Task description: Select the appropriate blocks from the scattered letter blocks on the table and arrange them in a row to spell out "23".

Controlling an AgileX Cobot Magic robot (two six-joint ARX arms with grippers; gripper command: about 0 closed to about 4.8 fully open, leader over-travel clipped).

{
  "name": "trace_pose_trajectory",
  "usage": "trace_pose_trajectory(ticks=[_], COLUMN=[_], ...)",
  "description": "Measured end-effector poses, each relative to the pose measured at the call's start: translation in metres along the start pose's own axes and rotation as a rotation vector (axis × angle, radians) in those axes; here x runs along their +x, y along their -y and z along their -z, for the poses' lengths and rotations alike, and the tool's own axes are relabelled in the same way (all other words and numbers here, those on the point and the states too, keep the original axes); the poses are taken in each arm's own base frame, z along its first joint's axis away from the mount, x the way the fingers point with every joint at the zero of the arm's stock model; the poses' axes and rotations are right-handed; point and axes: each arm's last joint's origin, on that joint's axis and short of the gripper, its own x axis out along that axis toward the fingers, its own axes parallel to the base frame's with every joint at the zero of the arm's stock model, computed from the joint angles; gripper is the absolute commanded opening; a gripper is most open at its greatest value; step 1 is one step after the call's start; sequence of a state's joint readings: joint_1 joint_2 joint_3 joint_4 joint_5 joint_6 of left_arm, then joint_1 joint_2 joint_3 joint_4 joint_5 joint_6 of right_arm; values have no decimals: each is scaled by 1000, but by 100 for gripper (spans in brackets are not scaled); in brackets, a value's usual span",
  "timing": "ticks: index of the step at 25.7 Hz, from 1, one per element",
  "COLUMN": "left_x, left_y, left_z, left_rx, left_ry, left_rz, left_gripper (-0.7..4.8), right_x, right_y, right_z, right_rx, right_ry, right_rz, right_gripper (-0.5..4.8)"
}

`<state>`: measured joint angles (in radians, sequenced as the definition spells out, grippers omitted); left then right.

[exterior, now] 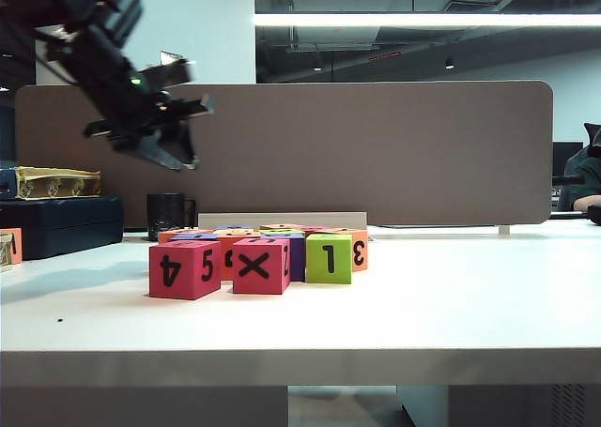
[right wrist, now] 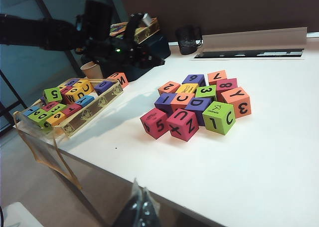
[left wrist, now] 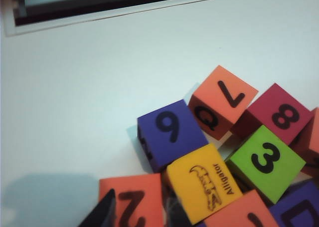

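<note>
Down on the table (exterior: 451,305) the blocks (exterior: 258,256) sit bunched: orange "2" (left wrist: 132,202), green "3" (left wrist: 265,162), yellow "Alligator" (left wrist: 207,184). Left gripper (exterior: 164,131) hangs above, jaws slightly parted, empty. Right gripper (right wrist: 139,212) high by the table edge, state unclear.

The tabletop (right wrist: 279,177) carries a cluster of thirteen letter blocks (right wrist: 182,100): four orange, three purple, three pink, two lime-green, one yellow, and one block-filled tray (right wrist: 94,110) at nine o'clock.
</note>
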<state>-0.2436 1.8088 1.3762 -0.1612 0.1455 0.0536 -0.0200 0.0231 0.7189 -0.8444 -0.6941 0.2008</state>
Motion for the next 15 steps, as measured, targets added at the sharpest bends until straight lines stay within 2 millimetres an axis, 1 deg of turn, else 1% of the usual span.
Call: trace_pose_trajectory(ticks=[1, 2, 5, 6, 8, 10, 15], left_x=[3, 4, 11, 14, 18, 24, 37], left_y=[5, 9, 11, 10, 7, 5, 4], left_z=[-2, -4, -10, -12, -14, -12, 4], left_rx=[22, 42, 57, 57, 55, 51, 42], left_ry=[-5, -9, -6, -5, -23, -62, -171], left_rz=[-11, -17, -43, -51, -72, -78, -71], left_gripper=[153, 205, 395, 418, 431, 431, 431], right_x=[0, 0, 0, 0, 0, 0, 0], right_y=[0, 0, 0, 0, 0, 0, 0], right_z=[0, 0, 0, 0, 0, 0, 1], right_rx=[1, 0, 1, 1, 1, 1, 6], right_ry=[-1, 0, -1, -1, -1, -2, -7], right_rz=[0, 0, 1, 0, 1, 0, 2], right_gripper=[-1, -1, -1, -1, -1, -1, -1])
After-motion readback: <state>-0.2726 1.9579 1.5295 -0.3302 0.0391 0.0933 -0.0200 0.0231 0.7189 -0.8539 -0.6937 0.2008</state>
